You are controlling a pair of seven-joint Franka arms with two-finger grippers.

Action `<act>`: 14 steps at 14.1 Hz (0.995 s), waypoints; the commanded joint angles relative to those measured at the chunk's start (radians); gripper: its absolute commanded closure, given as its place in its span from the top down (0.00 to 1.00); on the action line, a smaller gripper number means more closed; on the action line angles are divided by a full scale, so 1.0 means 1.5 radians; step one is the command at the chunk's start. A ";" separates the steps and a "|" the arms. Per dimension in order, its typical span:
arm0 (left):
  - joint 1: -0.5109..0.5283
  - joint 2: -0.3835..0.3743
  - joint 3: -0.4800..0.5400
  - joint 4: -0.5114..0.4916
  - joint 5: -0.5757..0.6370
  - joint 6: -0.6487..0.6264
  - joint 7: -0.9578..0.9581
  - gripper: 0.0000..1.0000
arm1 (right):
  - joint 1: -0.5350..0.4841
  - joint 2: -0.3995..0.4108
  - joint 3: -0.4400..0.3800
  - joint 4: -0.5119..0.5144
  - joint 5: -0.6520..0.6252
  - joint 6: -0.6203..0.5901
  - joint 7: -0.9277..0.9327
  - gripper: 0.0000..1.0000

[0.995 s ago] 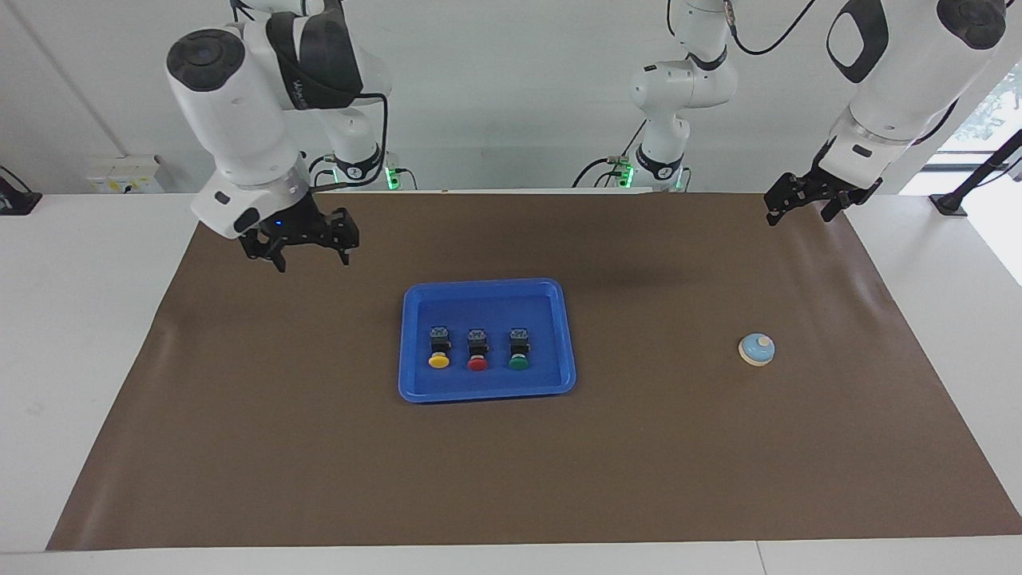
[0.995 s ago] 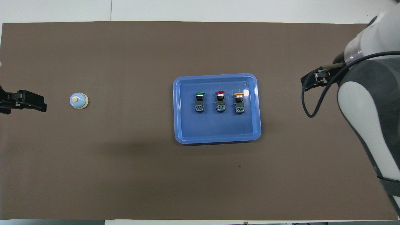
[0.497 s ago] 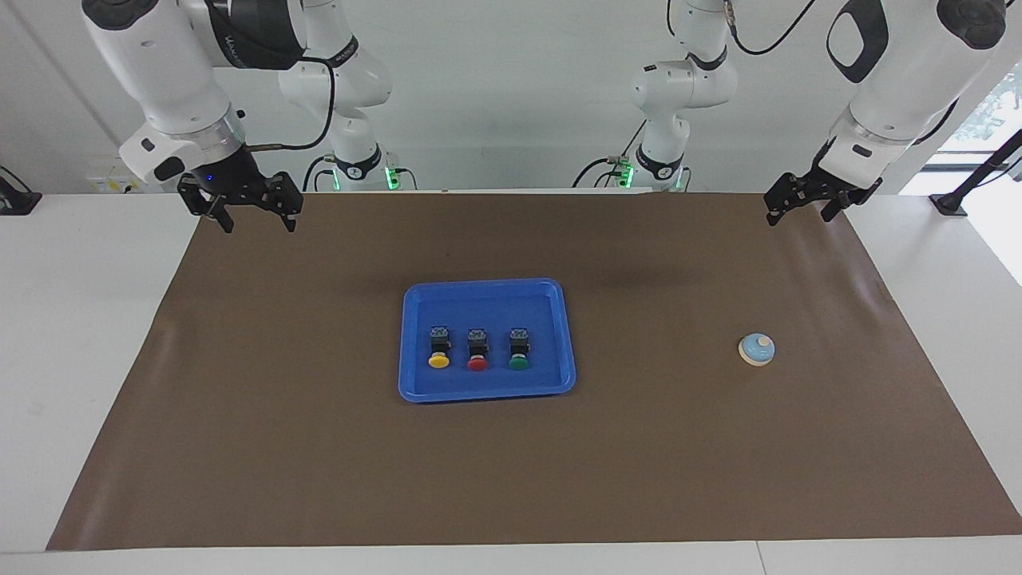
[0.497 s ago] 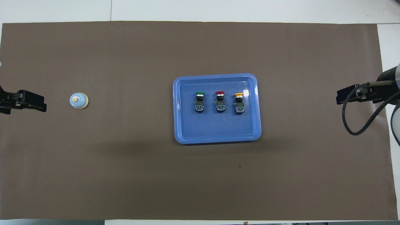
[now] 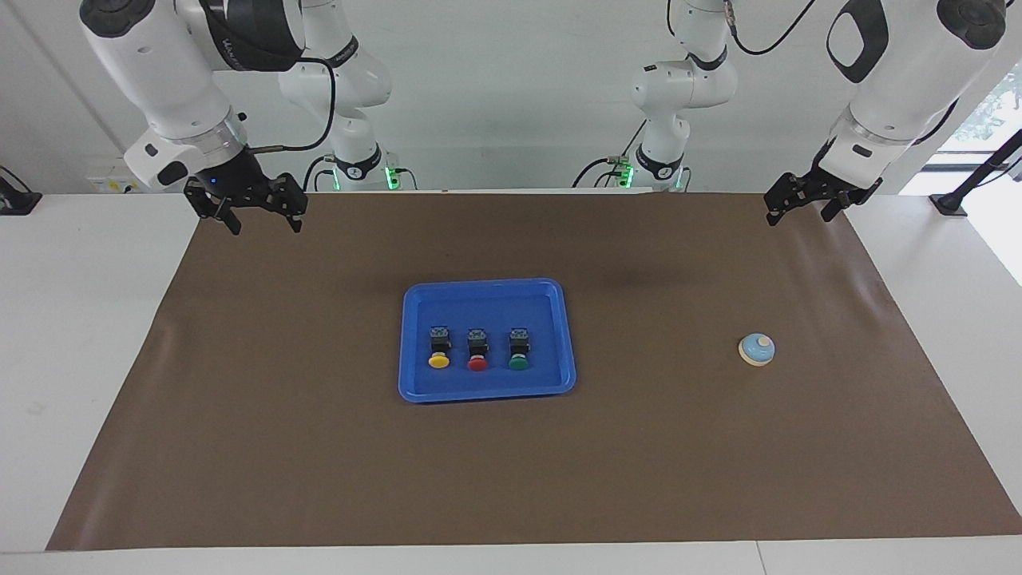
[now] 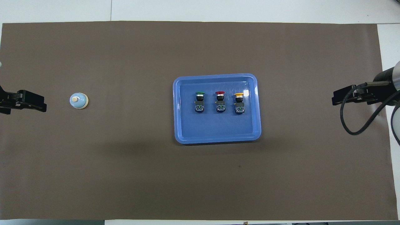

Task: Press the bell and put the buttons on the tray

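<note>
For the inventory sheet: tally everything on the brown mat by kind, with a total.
Push-button switches: 3, yellow, red, green, all in the tray
Tray: 1, blue
Bell: 1, on the mat toward the left arm's end
Total: 5

No readable text in either view
The dark band on the right arm (image 5: 255, 24) carries white lettering, too small to make out
</note>
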 commanded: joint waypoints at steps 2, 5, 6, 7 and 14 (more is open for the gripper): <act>-0.001 -0.006 0.001 0.002 0.005 -0.009 -0.007 1.00 | -0.020 -0.007 0.005 -0.011 0.012 0.004 -0.005 1.00; -0.008 -0.006 0.001 0.002 0.005 -0.009 -0.008 1.00 | -0.020 -0.008 0.005 -0.012 0.011 -0.001 0.033 1.00; -0.009 -0.005 0.000 0.002 0.007 -0.004 -0.005 1.00 | -0.019 -0.009 0.005 -0.014 0.011 -0.001 0.046 1.00; -0.006 -0.005 -0.001 0.000 0.007 0.021 0.000 1.00 | -0.019 -0.010 0.005 -0.016 0.010 -0.001 0.049 1.00; 0.009 -0.009 0.003 -0.036 0.007 0.102 0.002 0.00 | -0.013 -0.014 0.005 -0.027 0.002 -0.010 0.052 1.00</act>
